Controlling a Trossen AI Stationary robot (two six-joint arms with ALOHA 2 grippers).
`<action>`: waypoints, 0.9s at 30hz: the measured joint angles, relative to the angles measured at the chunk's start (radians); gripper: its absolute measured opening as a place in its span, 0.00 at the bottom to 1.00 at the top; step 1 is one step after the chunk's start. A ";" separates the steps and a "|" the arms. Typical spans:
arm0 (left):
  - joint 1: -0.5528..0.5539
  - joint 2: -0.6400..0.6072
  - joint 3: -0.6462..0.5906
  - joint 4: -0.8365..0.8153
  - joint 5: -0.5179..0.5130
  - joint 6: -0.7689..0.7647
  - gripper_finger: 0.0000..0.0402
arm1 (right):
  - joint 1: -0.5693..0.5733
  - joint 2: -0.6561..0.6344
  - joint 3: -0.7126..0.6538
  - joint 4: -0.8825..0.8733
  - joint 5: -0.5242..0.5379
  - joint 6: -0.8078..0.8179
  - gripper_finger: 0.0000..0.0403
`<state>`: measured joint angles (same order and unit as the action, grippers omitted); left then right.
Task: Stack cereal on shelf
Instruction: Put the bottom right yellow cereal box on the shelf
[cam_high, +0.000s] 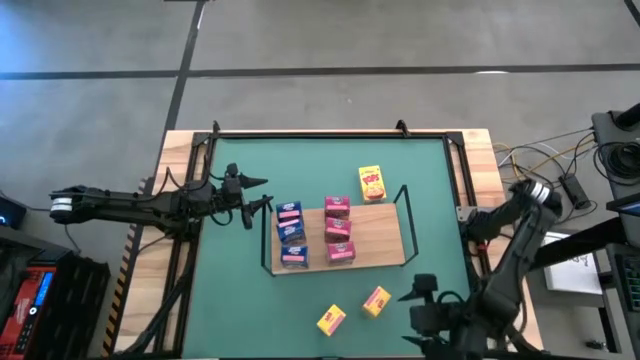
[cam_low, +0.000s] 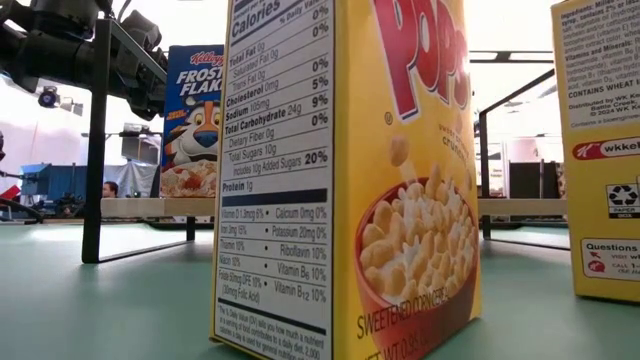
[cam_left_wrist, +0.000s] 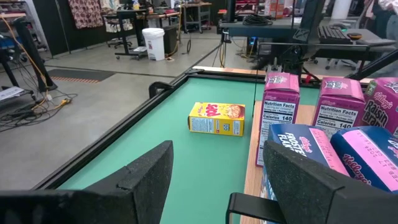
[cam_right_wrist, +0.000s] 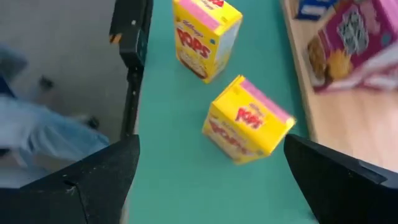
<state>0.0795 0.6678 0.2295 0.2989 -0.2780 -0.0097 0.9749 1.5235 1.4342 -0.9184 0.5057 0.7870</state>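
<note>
The shelf (cam_high: 385, 235), a light-wood board with black rails, lies mid-table. On it stand a row of blue cereal boxes (cam_high: 291, 235) and a row of pink ones (cam_high: 339, 229). One yellow box (cam_high: 372, 183) rests on the green table beyond the shelf. Two more yellow boxes (cam_high: 331, 319) (cam_high: 377, 301) sit near the table's front edge. In the low view, one of these (cam_low: 345, 180) stands upright close up. My left gripper (cam_left_wrist: 217, 180) hovers open at the shelf's left end, beside the blue boxes (cam_left_wrist: 311, 146). My right gripper (cam_right_wrist: 211, 180) hangs open to the right of the two front yellow boxes (cam_right_wrist: 249, 121), touching nothing.
A black frame (cam_high: 330, 134) rims the green table on its left, far and right sides. The shelf's upright black rails (cam_low: 95, 150) stand at its ends. Green table lies bare left of the shelf (cam_high: 225, 290). Cables and equipment (cam_high: 570, 185) sit off the right edge.
</note>
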 joint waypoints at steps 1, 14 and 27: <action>0.000 0.000 0.000 0.000 0.000 0.000 0.58 | -0.012 -0.006 0.000 0.001 -0.018 -0.054 0.96; 0.000 0.000 0.000 0.000 0.000 0.000 0.58 | -0.144 0.122 -0.004 0.020 -0.150 -0.745 0.96; 0.000 0.000 0.000 0.000 0.000 0.000 0.58 | -0.290 0.160 0.006 0.002 -0.276 -0.841 0.96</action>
<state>0.0793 0.6678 0.2295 0.2989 -0.2781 -0.0097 0.6852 1.6833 1.4404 -0.9165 0.2296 -0.0536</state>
